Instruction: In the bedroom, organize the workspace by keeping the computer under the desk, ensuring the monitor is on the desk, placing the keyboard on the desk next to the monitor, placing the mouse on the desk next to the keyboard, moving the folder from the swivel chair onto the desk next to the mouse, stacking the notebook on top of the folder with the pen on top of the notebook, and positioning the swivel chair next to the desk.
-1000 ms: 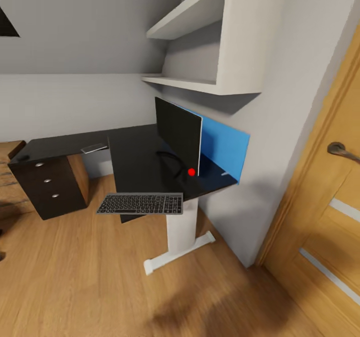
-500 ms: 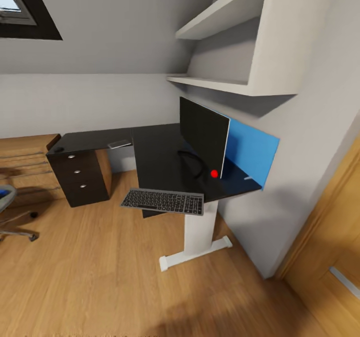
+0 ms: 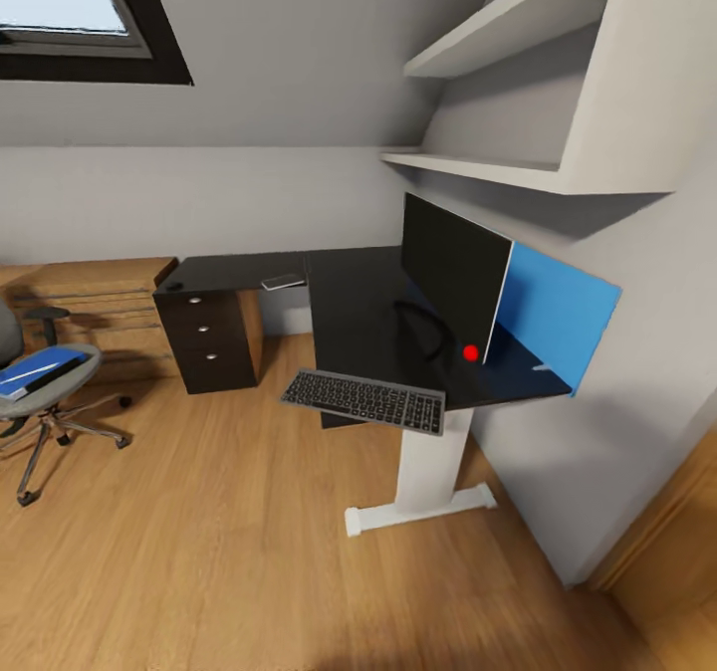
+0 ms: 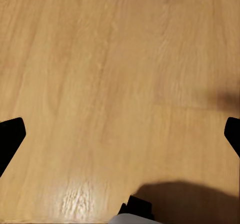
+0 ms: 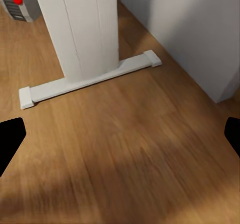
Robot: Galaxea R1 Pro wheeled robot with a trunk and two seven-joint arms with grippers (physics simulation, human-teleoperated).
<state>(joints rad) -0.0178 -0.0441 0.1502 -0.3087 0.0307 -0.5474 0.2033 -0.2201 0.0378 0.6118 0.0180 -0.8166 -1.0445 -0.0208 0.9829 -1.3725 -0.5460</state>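
Observation:
The black desk stands against the wall with the monitor upright on it. The keyboard lies at the desk's front edge and overhangs it. A small grey notebook rests on the desk's far wing. At the left stands the swivel chair with the blue folder on its seat. The computer shows beside the white desk leg. My left gripper and right gripper hang open over the wooden floor, holding nothing. I cannot make out the mouse or the pen.
A blue wall panel sits behind the monitor, with white shelves above it. A black drawer unit carries the desk's left end, next to a wooden dresser. A window is at the upper left. Open floor lies before the desk.
The head view has swung left: the desk has shifted right in the picture, the door has mostly left it, and the window and the chair with the folder have come in.

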